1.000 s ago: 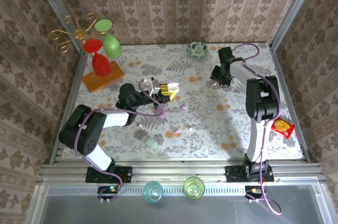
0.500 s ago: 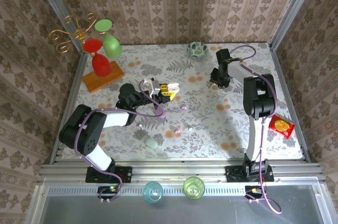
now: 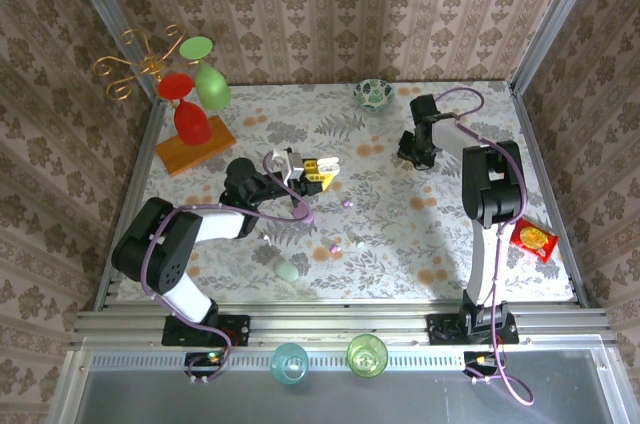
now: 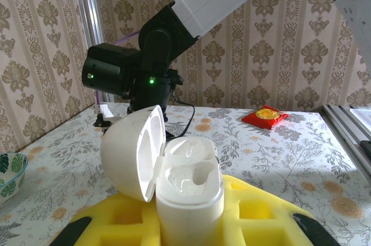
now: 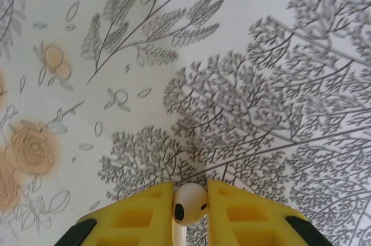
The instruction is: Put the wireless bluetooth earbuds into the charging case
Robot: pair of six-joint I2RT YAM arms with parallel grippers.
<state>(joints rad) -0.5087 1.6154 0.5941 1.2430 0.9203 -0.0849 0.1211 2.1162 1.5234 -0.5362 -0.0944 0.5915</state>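
Earbud (image 5: pixel 189 203): white and glossy, with a dark spot on one side; pinched between the two yellow pads (image 5: pixel 136 214) right of the middle of the table (image 3: pixel 400 244). Contact with the floral cloth cannot be told.
Right gripper (image 5: pixel 190 188): jaws narrow, clamped on the earbud; pointed down at the cloth right of the middle.
Charging case (image 4: pixel 188 191): white, upright, held between foam pads over the left middle of the table; two moulded wells visible on top.
Lid (image 4: pixel 134 153): swung open to the left, hinged at the case's edge.
Left gripper (image 4: pixel 188 220): jaws narrow, clamped on the lower body of the charging case; seen from above at (image 3: pixel 318 174).
Loose earbuds (image 3: pixel 347 203): tiny pale dots on the cloth between the two arms, well apart from both grippers; too small for detail.
Pebble case (image 3: pixel 287 270): pale green, lying near the front edge.
Bowl (image 3: pixel 373 93): patterned, at the back edge.
Snack packet (image 3: pixel 535 241): red, at the right edge.
Glass rack (image 3: pixel 190 149): wooden base at back left, red and green glasses hung upside down.
Cups (image 3: pixel 290 361): two, teal and green, on the front rail.
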